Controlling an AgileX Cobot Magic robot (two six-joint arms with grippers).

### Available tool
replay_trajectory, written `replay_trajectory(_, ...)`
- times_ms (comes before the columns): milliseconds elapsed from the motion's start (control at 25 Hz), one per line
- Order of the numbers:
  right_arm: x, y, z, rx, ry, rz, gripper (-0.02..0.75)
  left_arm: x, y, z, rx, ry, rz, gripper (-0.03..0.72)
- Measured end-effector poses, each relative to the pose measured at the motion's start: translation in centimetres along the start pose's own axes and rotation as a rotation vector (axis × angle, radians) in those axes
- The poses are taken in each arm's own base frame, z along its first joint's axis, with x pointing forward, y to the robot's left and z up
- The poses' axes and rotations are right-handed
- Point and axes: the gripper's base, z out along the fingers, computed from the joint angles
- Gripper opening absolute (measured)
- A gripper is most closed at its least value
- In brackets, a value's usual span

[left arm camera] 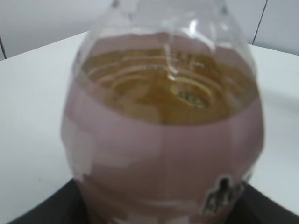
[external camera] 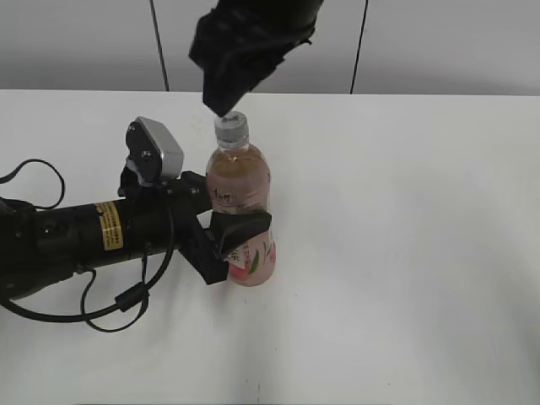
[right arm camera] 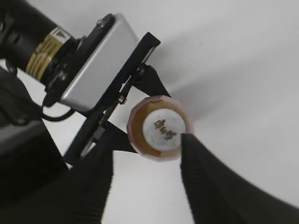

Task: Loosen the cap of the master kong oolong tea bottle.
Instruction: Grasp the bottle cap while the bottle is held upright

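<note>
The master kong oolong tea bottle (external camera: 240, 181) stands upright on the white table, with amber tea and a pink label. Its white cap (external camera: 231, 126) is on the neck. My left gripper (external camera: 221, 226) comes in from the left and is shut on the bottle's middle. The bottle fills the left wrist view (left arm camera: 163, 140), with the dark jaws at the bottom corners. My right gripper (external camera: 223, 103) hangs just above the cap, open. In the right wrist view its fingers (right arm camera: 145, 172) are spread. The cap (right arm camera: 162, 128) with its dark logo lies just beyond the tips, close to the right finger.
The left arm with its silver wrist camera (external camera: 156, 148) and looped black cables (external camera: 110, 316) lies across the table's left side. The white table (external camera: 405, 253) stretches to the right. A grey panelled wall (external camera: 439, 42) stands behind.
</note>
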Motion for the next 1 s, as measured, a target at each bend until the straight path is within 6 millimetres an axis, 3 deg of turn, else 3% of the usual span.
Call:
replay_trajectory(120,0.0,0.0,0.0,0.003,0.001,0.280,0.534,0.0,0.0,0.0,0.000,-0.001,0.000,0.385)
replay_trajectory(200,0.0,-0.1,0.0,0.008,0.002,0.416,0.585,0.0,0.0,0.0,0.000,-0.001,0.000,0.385)
replay_trajectory(520,0.4,-0.8,2.1,0.057,0.055,0.778,0.587,0.0,0.0,0.0,0.001,-0.002,0.000,0.385)
replay_trajectory(1000,0.5,-1.0,4.2,0.032,0.098,0.886,0.587,0.0,0.0,0.0,0.001,-0.003,0.001,0.385)
